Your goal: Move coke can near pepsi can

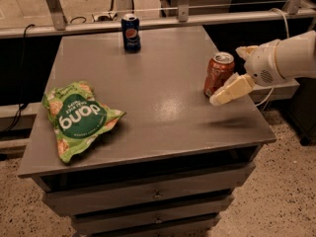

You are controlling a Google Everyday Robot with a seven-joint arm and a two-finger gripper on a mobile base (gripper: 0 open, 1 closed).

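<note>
The coke can [216,74], red-orange with a silver top, stands upright near the right edge of the grey table [163,90]. The pepsi can [131,32], dark blue with a round logo, stands upright at the table's back edge, left of centre and far from the coke can. My gripper [228,76] reaches in from the right and is open. One cream finger [232,90] lies at the coke can's front right side. The other finger [246,50] shows behind the can's right side. The can stands on the table.
A green chip bag [76,116] lies on the table's front left. Drawers [158,195] sit below the tabletop. A metal rail [163,19] runs behind the table. Speckled floor lies to the right.
</note>
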